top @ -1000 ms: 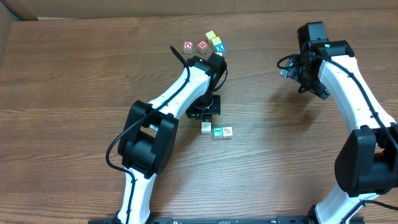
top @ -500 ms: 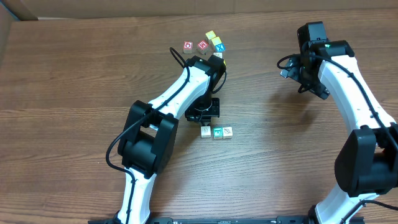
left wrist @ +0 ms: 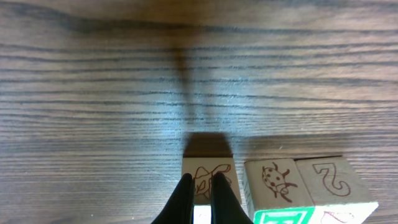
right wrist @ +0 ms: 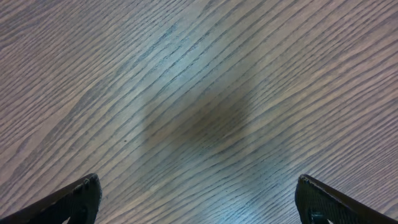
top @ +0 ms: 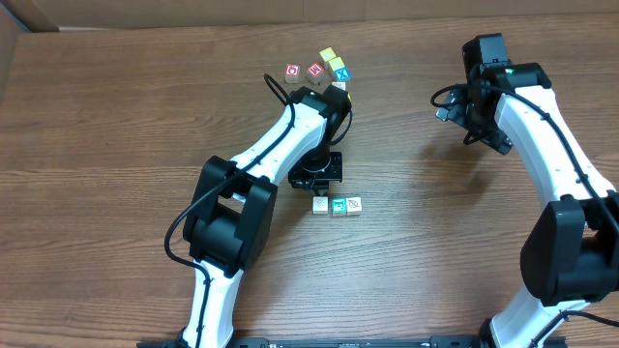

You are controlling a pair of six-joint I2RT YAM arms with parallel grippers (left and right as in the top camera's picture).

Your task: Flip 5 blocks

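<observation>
Three blocks stand in a row mid-table: a pale one [top: 320, 204], a teal-faced one [top: 338, 206] and a pale one [top: 355, 205]. My left gripper [top: 318, 189] is shut, tips down at the left block. In the left wrist view the shut left gripper [left wrist: 201, 181] overlaps the block with a brown drawing [left wrist: 209, 169]; beside it sit a ladybug block [left wrist: 273, 180] and a block with a curled figure [left wrist: 329, 180]. Several more blocks [top: 329, 66] cluster at the back. My right gripper [top: 474, 130] hangs open over bare wood, its fingertips [right wrist: 81, 196] wide apart.
The wooden table [top: 116, 193] carries everything. The back cluster holds two red blocks [top: 304, 72], a yellow pair [top: 333, 60] and a blue one [top: 340, 74], close by the left arm's forearm [top: 290, 126]. A cardboard edge [top: 29, 14] shows at the far left corner.
The left gripper and the pale block at its tips shifted slightly toward the table's front, bringing that block into line with the other two. The right arm stayed still.
</observation>
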